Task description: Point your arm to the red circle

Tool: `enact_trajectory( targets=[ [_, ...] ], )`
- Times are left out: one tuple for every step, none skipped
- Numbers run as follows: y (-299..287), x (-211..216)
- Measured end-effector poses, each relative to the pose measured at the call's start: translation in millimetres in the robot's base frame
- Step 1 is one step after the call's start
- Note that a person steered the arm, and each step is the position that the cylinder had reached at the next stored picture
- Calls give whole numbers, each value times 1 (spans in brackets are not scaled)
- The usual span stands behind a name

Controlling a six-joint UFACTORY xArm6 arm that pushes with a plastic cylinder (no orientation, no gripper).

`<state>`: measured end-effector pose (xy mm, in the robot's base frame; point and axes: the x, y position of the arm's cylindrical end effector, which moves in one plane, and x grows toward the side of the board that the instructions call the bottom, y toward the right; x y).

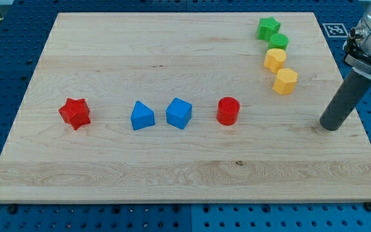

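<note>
**Tip at board's right edge, red circle well off at 9 o'clock**

My tip sits on the wooden board near its right edge, touching no block. It's a plain dark rod end, no jaws, holding nothing. The rod leans up toward the view's top right.

Red circle lies at roughly 9 o'clock from the tip, well apart, slightly higher in the view, near board centre. Bare wood between them.

Nearest blocks to the tip: yellow block at about 10 o'clock, with a second yellow block just beside it, further at 11 o'clock. Above those, green round-ish block and green star, the four running in a short column toward the top right corner, close together or touching; can't tell which.

Past the red circle, same 9 o'clock line: blue cube, then blue triangle-like block just beside it, then red star far out by the left side, apart from the rest.
</note>
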<state>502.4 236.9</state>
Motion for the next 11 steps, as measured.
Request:
enact_trajectory(
  targets=[
    [-5, 0],
    [-7, 0],
    [-7, 0],
    [-7, 0],
    [-7, 0],
    [-7, 2],
    [-7, 3],
    [-25, 3],
    [-88, 3],
    [-143, 3],
    [-167, 3]
  ],
)
